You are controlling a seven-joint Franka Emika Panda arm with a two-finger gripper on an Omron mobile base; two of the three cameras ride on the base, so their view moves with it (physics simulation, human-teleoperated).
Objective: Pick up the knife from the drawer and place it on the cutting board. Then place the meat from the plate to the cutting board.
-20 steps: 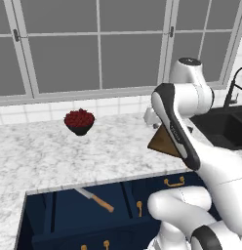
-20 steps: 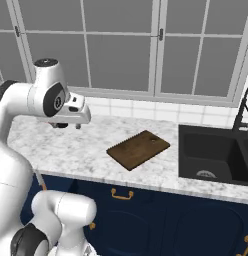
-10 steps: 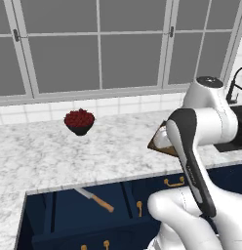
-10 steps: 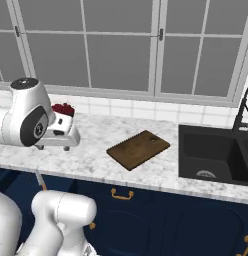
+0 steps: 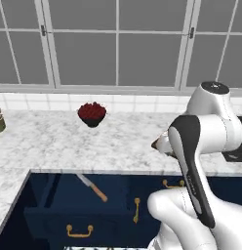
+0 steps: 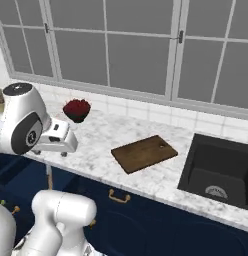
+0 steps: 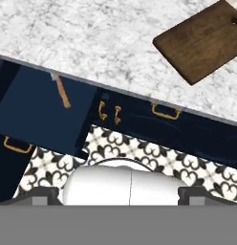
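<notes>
2 finger tips spread wide, holding nothing, gripper (image 7: pixel 118 195) high above open drawer (image 5: pixel 54 195); knife (image 5: pixel 92 187) inside, ungrasped; cutting board (image 6: pixel 144 153) bare, awaiting it.

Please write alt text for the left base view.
A knife with a tan handle lies in an open navy drawer below a marble counter. A dark bowl of red berries stands behind; the white arm rises at right.

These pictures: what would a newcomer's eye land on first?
Probably the open drawer low in the navy cabinets, with the knife lying inside it. Next, the dark cutting board lying bare on the marble counter beside the sink, and the bowl of berries near the window.
</notes>
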